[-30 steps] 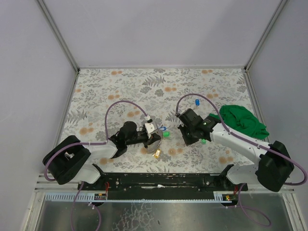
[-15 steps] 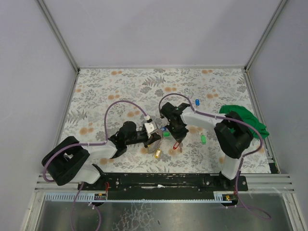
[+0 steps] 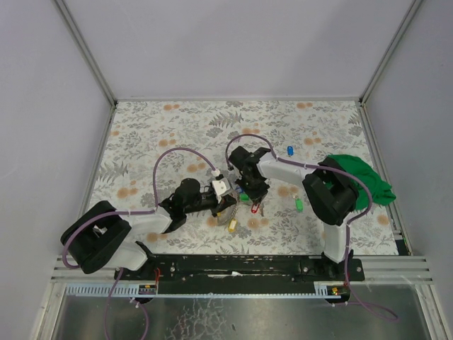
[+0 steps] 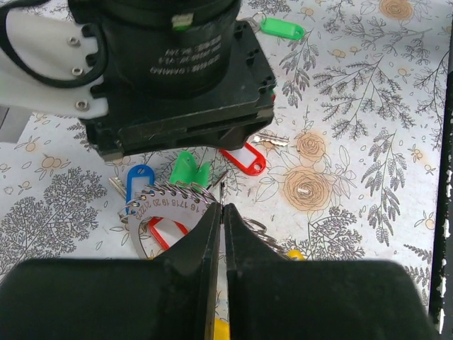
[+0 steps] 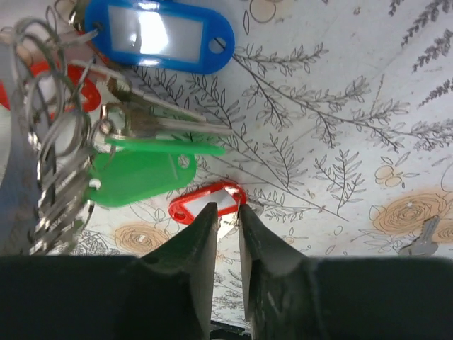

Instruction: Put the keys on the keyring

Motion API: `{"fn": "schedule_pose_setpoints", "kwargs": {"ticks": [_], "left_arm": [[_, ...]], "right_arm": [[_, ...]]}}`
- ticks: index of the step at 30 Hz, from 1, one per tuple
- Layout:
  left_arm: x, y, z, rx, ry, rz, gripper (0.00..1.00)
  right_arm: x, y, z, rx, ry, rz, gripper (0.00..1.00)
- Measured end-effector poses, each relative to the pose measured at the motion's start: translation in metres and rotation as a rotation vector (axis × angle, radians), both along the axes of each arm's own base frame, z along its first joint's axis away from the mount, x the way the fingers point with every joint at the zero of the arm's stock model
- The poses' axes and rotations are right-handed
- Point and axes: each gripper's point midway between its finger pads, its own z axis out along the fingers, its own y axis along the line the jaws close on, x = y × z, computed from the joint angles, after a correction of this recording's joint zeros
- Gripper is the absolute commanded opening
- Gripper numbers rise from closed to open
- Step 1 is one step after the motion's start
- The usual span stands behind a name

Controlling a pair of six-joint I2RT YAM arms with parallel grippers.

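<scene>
- Just below centre of the top view, the keyring point(image 4: 170, 200) with its coloured tags is pinched in the left claw point(image 4: 221, 212), which is clamped tight.
- Just beside it, the right claw point(image 5: 226, 216) is narrowly parted, its tips by a red-tagged key point(image 5: 209, 202).
- Further right lie a blue-tagged key point(image 3: 290, 150), a green-tagged key point(image 3: 299, 205) and a green cloth point(image 3: 357, 177).
- All of this is on a flowered table point(image 3: 163, 134) between pale walls point(image 3: 233, 42).

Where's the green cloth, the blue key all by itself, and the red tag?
green cloth point(image 3: 369, 183), top view, its middle folds.
lone blue key point(image 3: 290, 150), top view, its blue tag.
red tag point(image 5: 192, 205), right wrist view, its left half.
</scene>
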Motion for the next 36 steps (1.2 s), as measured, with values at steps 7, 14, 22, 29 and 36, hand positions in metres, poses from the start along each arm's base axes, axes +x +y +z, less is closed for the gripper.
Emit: {"fn": "schedule_pose_setpoints", "kwargs": {"ticks": [7, 14, 22, 29, 36], "left_arm": [[0.002, 0.001, 0.0, 0.003, -0.003, 0.014, 0.0], [0.003, 0.001, -0.001, 0.003, 0.0, 0.024, 0.0], [0.003, 0.001, 0.0, 0.002, 0.004, 0.026, 0.0], [0.004, 0.002, -0.001, 0.002, 0.004, 0.03, 0.0], [0.004, 0.002, -0.001, 0.002, 0.004, 0.03, 0.0]], "right_arm": [[-0.006, -0.006, 0.029, 0.133, -0.134, -0.011, 0.34], [-0.015, -0.013, 0.034, 0.332, -0.336, -0.022, 0.34], [-0.024, -0.028, 0.004, 0.484, -0.517, -0.04, 0.32], [-0.013, -0.024, 0.015, 0.617, -0.697, -0.031, 0.28], [-0.006, -0.016, 0.022, 0.683, -0.764, -0.021, 0.28]]}}
